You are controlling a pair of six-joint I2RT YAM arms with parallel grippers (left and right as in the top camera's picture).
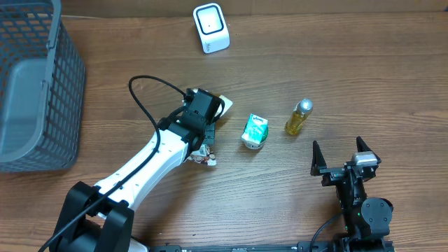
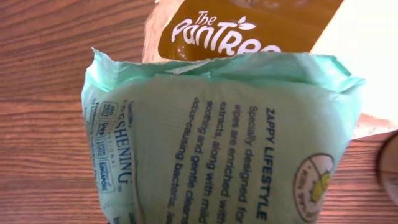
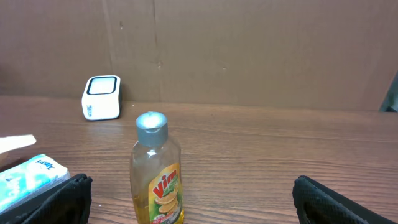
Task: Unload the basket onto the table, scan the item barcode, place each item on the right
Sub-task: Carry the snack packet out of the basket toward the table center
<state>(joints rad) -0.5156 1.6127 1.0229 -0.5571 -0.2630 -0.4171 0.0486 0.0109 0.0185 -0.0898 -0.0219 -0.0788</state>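
**Wipes packet in the left hand, not yet at the scanner**

The left hand (image 1: 210, 115) was closed to a narrow gap on the green wipes packet (image 2: 224, 143). The packet filled the wrist view and hid the fingers, so the grip is a judgement from how it rose straight out of the hand. Just beyond the packet lay a brown Pantree pouch (image 2: 249, 25) on the tabletop (image 1: 336, 63).

The step in hand looked like the pick-up and carry. The white scanner (image 1: 211, 26) stood well apart, ahead of the left hand, and nothing was presented to it yet. No barcode could be made out on the printed face toward the camera.

The next move would probably call for opening the left hand and letting the packet go.

The right hand (image 1: 340, 155) stood fully open and empty, with a yellow bottle (image 1: 299, 117) just ahead of it.
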